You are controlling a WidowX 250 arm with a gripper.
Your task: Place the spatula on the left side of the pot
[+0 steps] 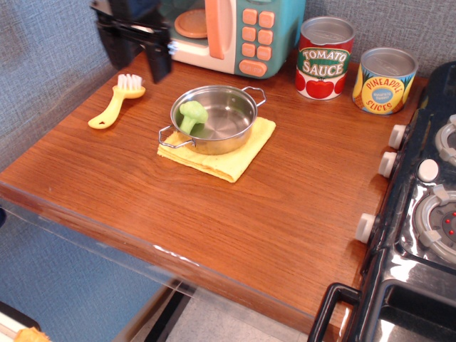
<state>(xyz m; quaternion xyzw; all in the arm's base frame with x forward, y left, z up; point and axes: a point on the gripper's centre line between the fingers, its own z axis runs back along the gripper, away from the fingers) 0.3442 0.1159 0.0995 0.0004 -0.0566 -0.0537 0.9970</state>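
spatula's down, now it's about not wrecking it

the spatula (115, 100) lies flat on the wooden counter (214, 206), below and a bit to the left of the pincer (140, 55), bristle head nearest the pincer and the star-hole handle end pointing away toward the counter's left edge. nothing is touching it.

the pincer hangs above the counter with its two dark fingers spread apart and nothing between them, so it's open and empty. it's blurry, so i can't say how wide.

the pot (214, 119) sits below and to the right of the pincer, on a yellow cloth (235, 158) with the green broccoli toy (192, 116) inside. the spatula is apart from it, on its left side, so to me the placement looks done.

what could go wrong, my guess:
- the right finger hangs over the gap between brush head and pot. any dip on the way out could clip the bristles and flick the spatula, or knock the pot's loop handle and drag the cloth.
- the toy microwave (221, 28) is right behind the pincer, so backing up carelessly bumps it.
- the handle end isn't far from the counter's left edge, so a nudge that way could send it off.
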